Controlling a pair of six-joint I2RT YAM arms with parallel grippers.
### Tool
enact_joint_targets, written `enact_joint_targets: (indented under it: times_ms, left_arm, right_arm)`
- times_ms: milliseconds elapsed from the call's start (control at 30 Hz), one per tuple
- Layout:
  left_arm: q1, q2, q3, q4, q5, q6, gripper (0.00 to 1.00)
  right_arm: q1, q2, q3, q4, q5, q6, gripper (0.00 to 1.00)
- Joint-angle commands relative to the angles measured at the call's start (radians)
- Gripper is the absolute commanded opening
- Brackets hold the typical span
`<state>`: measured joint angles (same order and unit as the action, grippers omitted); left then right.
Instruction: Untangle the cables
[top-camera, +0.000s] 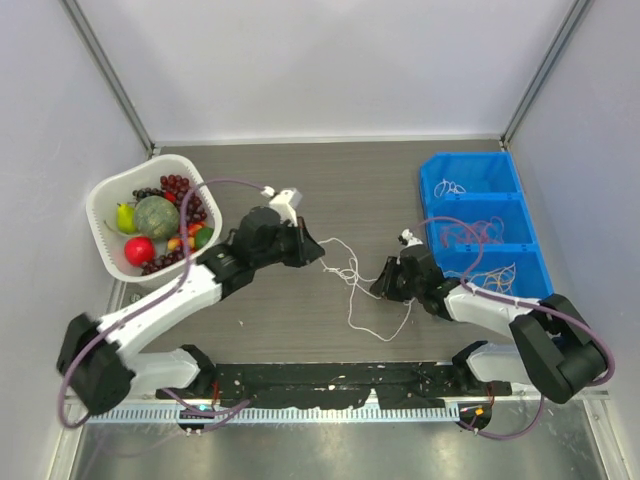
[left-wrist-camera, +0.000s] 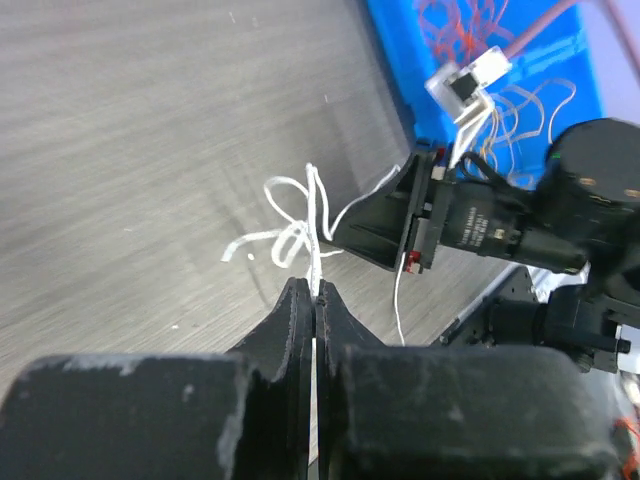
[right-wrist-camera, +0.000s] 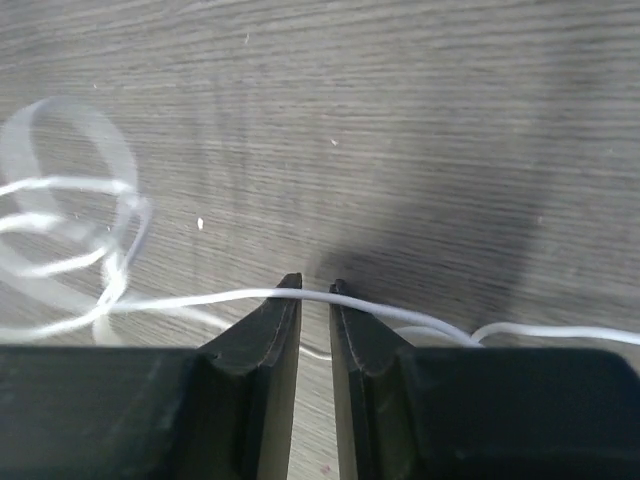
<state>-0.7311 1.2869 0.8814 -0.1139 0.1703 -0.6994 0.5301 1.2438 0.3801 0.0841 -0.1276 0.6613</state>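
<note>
Left wrist: left end effector clamped on white cable; right end effector slightly apart, cable seemingly across its tips.

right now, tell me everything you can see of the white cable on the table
A thin, limp white cable lies on the dark table, knotted into small loops with a longer loop trailing nearward. The left gripper is shut on one strand; another strand runs across the tips of the right gripper, whose jaws stand slightly apart.
</note>
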Motion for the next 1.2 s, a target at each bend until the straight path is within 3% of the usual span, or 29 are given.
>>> enact_joint_targets:
  times_ms: [0, 233, 500, 800, 933, 1033, 1167]
  left_arm:
    - [-0.002, -0.285, 0.057, -0.206, -0.244, 0.17, 0.0]
    - [-0.001, -0.624, 0.204, -0.352, -0.514, 0.307, 0.0]
    - [-0.001, -0.698, 0.26, -0.425, -0.585, 0.311, 0.0]
    - [-0.001, -0.733, 0.228, -0.422, -0.606, 0.296, 0.0]
    - [-0.001, -0.759, 0.22, -0.405, -0.595, 0.298, 0.0]
    - [-0.001, -0.774, 0.22, -0.4, -0.591, 0.296, 0.0]
    - [-0.001, -0.808, 0.208, -0.359, -0.6, 0.296, 0.0]
  right_arm:
    - [0.007, 0.06, 0.016, 0.043, 0.075, 0.034, 0.23]
    - [0.011, 0.183, 0.091, 0.063, 0.074, 0.009, 0.24]
    - [0.063, 0.229, 0.194, 0.06, 0.019, -0.067, 0.32]
    - [0.128, 0.069, 0.329, -0.122, 0.125, -0.253, 0.42]
    - [0.13, 0.023, 0.338, -0.09, 0.03, -0.287, 0.45]
    - [0.151, 0.026, 0.326, 0.017, -0.137, -0.395, 0.47]
    - [0.22, 0.032, 0.315, 0.167, -0.247, -0.45, 0.47]
